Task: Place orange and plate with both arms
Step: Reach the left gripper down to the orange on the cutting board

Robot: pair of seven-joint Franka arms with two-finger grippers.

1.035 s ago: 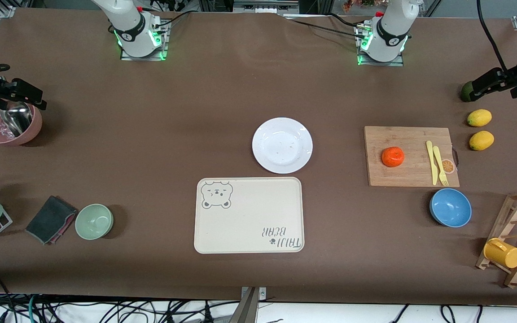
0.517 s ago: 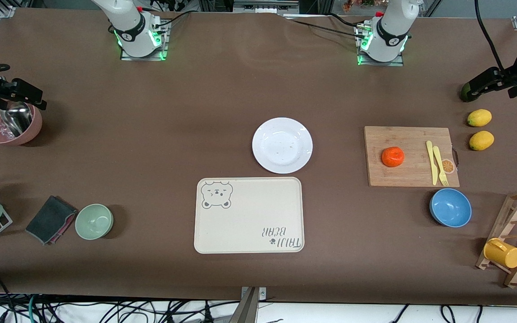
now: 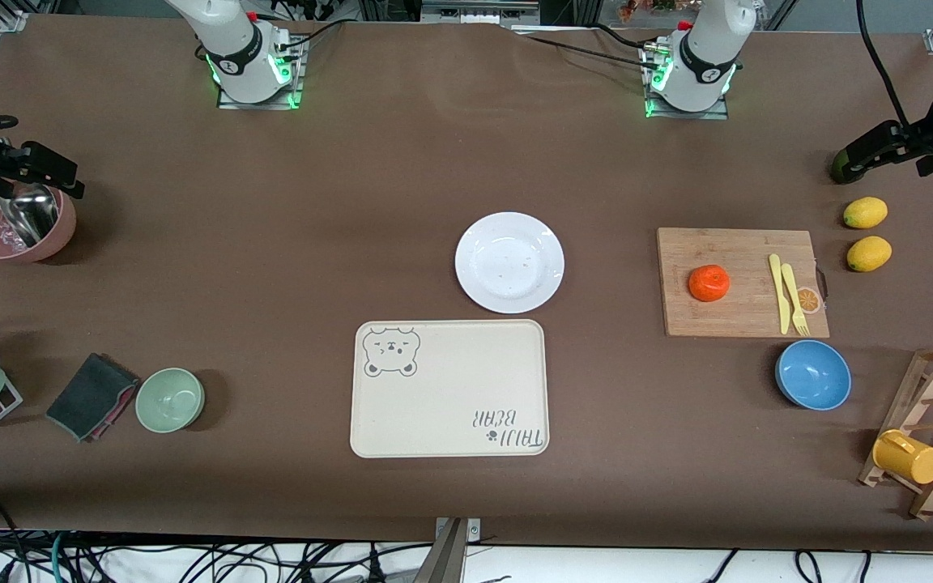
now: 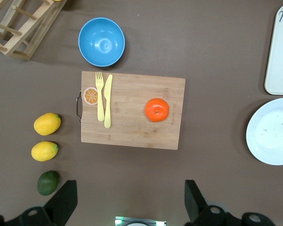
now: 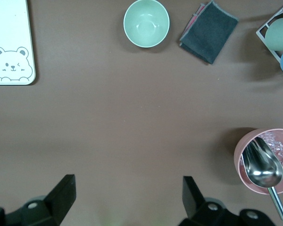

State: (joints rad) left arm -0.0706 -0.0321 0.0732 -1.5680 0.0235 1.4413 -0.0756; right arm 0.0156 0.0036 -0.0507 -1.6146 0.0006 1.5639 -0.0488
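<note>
The orange (image 3: pixel 709 282) lies on a wooden cutting board (image 3: pixel 746 320) toward the left arm's end of the table; it also shows in the left wrist view (image 4: pixel 157 109). The white plate (image 3: pixel 509 261) sits mid-table, just farther from the front camera than the bear tray, and its edge shows in the left wrist view (image 4: pixel 273 132). My left gripper (image 3: pixel 863 154) (image 4: pixel 130 202) is open and empty, high over the table's end near a dark green fruit (image 4: pixel 48 182). My right gripper (image 3: pixel 41 172) (image 5: pixel 127 197) is open and empty, up over a pink bowl (image 3: pixel 17 231).
A cream bear tray (image 3: pixel 449 389) lies nearer the front camera than the plate. A yellow knife and fork (image 3: pixel 787 293) lie on the board. A blue bowl (image 3: pixel 813 374), two lemons (image 3: pixel 865 212), a wooden rack (image 3: pixel 932 429), a green bowl (image 3: pixel 170 399) and a dark cloth (image 3: pixel 92 396) stand around.
My left gripper has stayed about where it was over the table's end. The right arm, orange and plate have not moved.
</note>
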